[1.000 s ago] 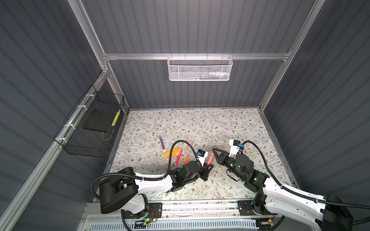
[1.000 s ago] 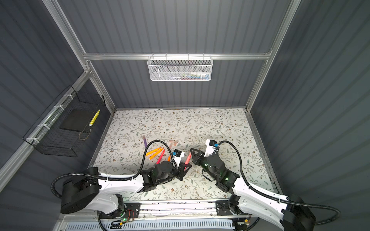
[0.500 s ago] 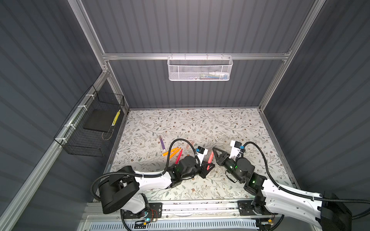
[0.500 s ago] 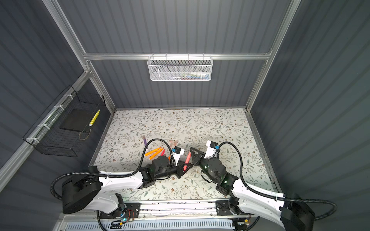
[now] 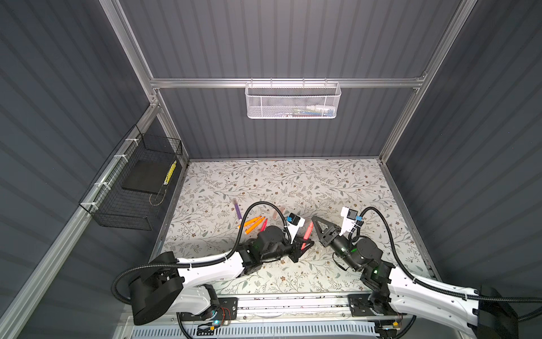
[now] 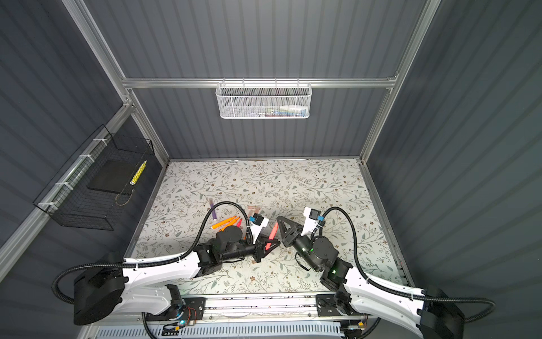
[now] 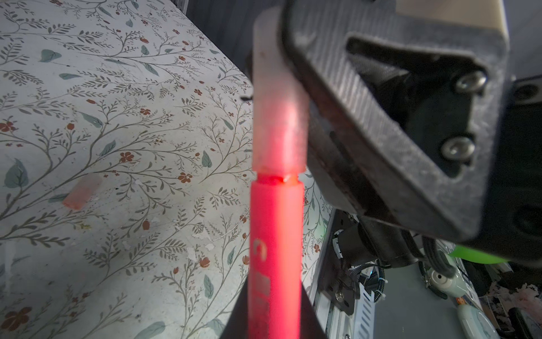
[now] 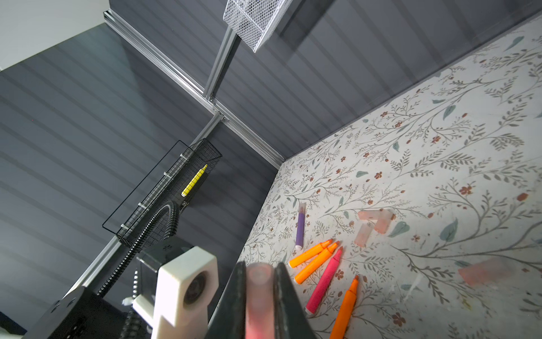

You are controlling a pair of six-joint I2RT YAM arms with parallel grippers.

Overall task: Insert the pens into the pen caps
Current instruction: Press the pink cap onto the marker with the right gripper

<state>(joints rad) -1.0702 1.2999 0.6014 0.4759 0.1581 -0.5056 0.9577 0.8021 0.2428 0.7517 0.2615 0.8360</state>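
Observation:
My left gripper (image 7: 274,293) is shut on a pink-red pen (image 7: 275,249), held above the floral table in both top views (image 5: 307,232) (image 6: 273,230). A pale pen cap (image 7: 278,132) sits over the pen's tip. My right gripper (image 8: 258,293) is shut on that cap (image 8: 259,290), meeting the left gripper (image 5: 303,245) near the table's middle front. Loose on the table lie a purple pen (image 8: 300,226), three orange pens (image 8: 311,252) and another pink pen (image 8: 324,281). Three loose caps (image 8: 369,215) lie beside them, one more (image 8: 484,274) further off.
A black wire basket (image 5: 137,187) with a yellow pen hangs on the left wall. A white mesh basket (image 5: 293,101) hangs on the back wall. The left arm's cable (image 5: 258,208) arches over the loose pens. A metal rail (image 5: 293,305) runs along the front edge.
The left arm's wrist has shifted slightly up. The pen stays at the left gripper's tips, and both grips are unchanged.

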